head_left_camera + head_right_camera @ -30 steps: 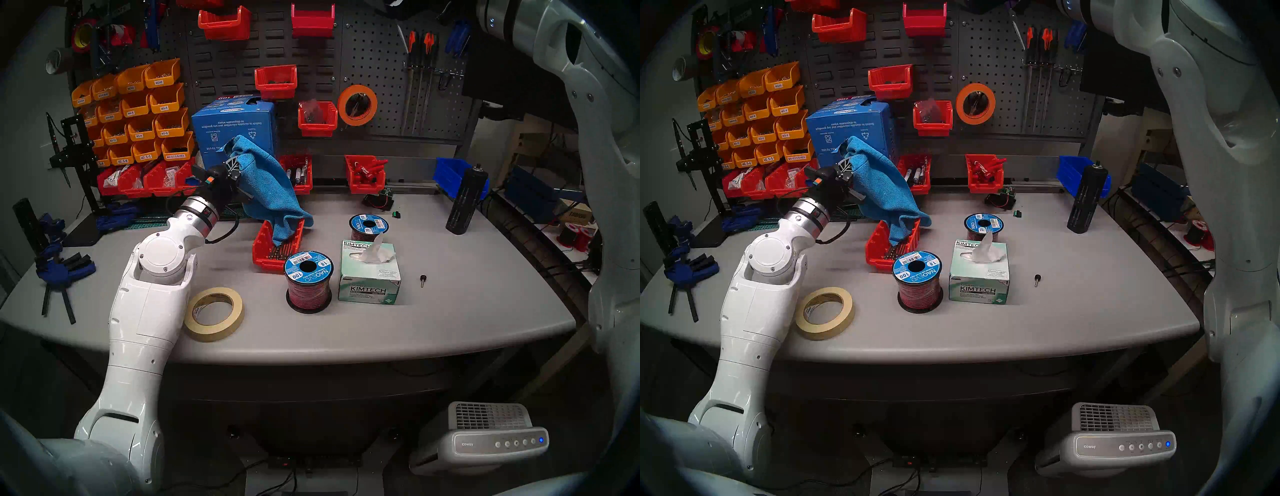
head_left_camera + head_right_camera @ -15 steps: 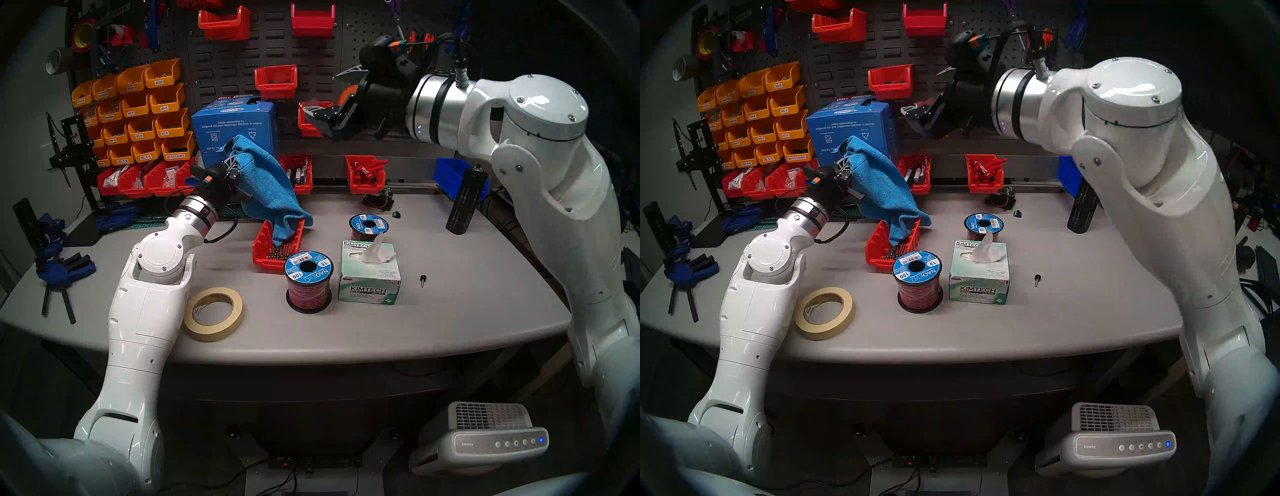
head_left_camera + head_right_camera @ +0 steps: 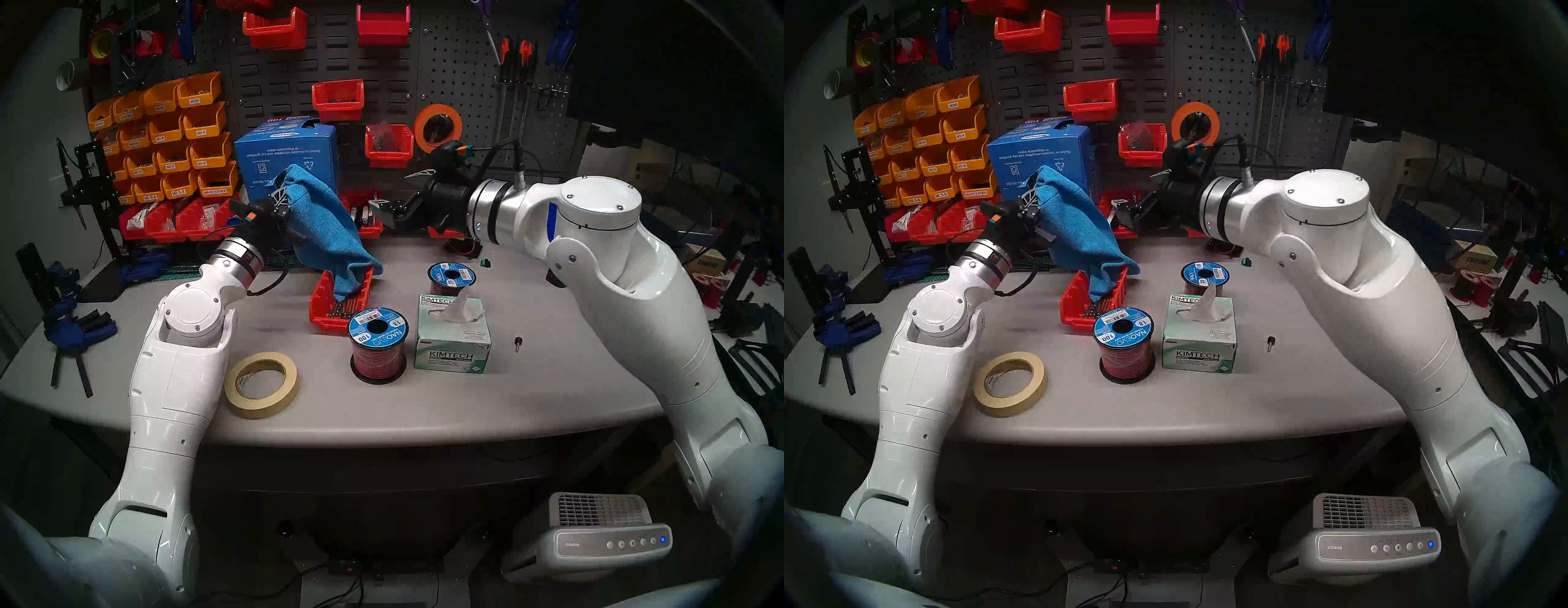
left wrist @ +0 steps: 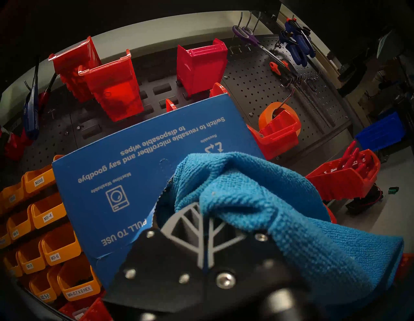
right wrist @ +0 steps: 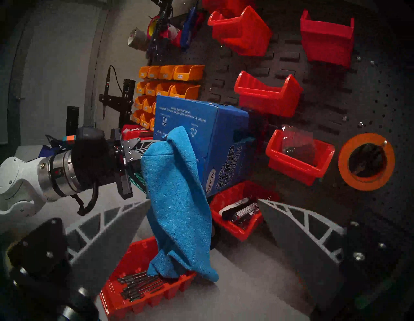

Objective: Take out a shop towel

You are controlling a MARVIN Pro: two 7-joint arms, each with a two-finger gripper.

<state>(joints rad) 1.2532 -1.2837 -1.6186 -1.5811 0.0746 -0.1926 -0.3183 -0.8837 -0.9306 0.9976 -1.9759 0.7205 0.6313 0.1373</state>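
Observation:
The bright-blue shop towel [image 3: 326,225] hangs from my left gripper [image 3: 285,196], which is shut on its top fold right in front of the torn opening of the blue carton [image 3: 280,153]. The towel's lower end drapes into a red bin [image 3: 326,310] of bits on the table. The left wrist view shows the towel [image 4: 257,201] bunched over the fingers, against the carton [image 4: 134,168]. My right gripper [image 3: 396,189] is open and empty, level with the towel and just to its right. In the right wrist view the towel [image 5: 177,197] hangs between its spread fingers.
On the table stand a Kimtech tissue box [image 3: 452,335], two wire spools [image 3: 377,344] [image 3: 450,276] and a masking tape roll [image 3: 261,384]. A red bin of markers [image 3: 365,216] sits behind my right gripper's fingertips. Red and yellow bins line the pegboard behind.
My right arm has swung down from high at the upper right to towel height, gripper open. My left gripper, still holding the towel, has barely moved.

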